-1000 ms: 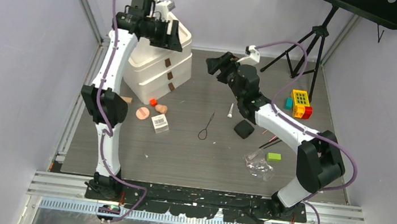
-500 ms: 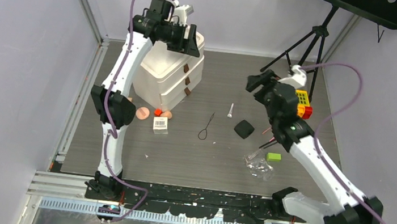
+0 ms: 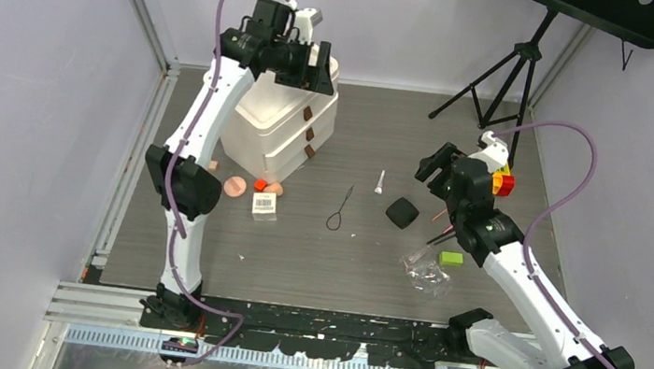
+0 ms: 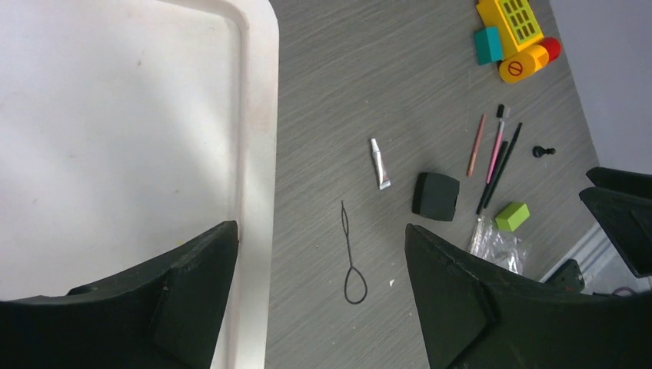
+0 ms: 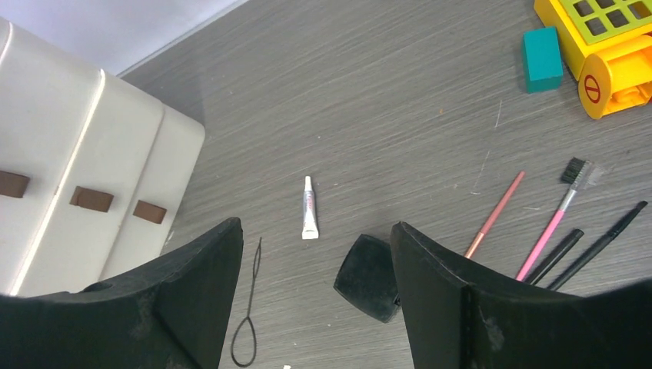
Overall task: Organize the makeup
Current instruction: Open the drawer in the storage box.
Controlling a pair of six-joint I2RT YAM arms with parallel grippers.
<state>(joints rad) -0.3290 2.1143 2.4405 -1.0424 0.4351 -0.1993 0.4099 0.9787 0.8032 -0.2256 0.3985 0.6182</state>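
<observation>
The makeup lies scattered on the grey table. A black compact point(image 3: 402, 213), a small white tube point(image 3: 380, 183) and a black wire loop point(image 3: 339, 210) sit mid-table. Thin pencils and brushes point(image 5: 538, 231) lie to the right. A clear barcoded box point(image 3: 264, 203), a pink puff point(image 3: 234, 186) and a peach sponge point(image 3: 275, 188) lie in front of the white drawer unit point(image 3: 280, 113). My left gripper point(image 3: 314, 65) hovers open over the unit's top edge point(image 4: 115, 138). My right gripper point(image 3: 434, 165) hangs open above the compact point(image 5: 367, 277), holding nothing.
A yellow and red toy block point(image 5: 607, 38) and a teal block point(image 5: 543, 48) sit at the far right. A green block point(image 3: 452, 257) and a crumpled clear bag point(image 3: 425, 272) lie near the right arm. A small red cube point(image 3: 259, 183) rests by the sponge. A tripod point(image 3: 506, 75) stands behind.
My right arm has swung back from mid-table to the right side. My left gripper has moved right over the drawer unit and its jaws have widened. The unit sits slightly further right.
</observation>
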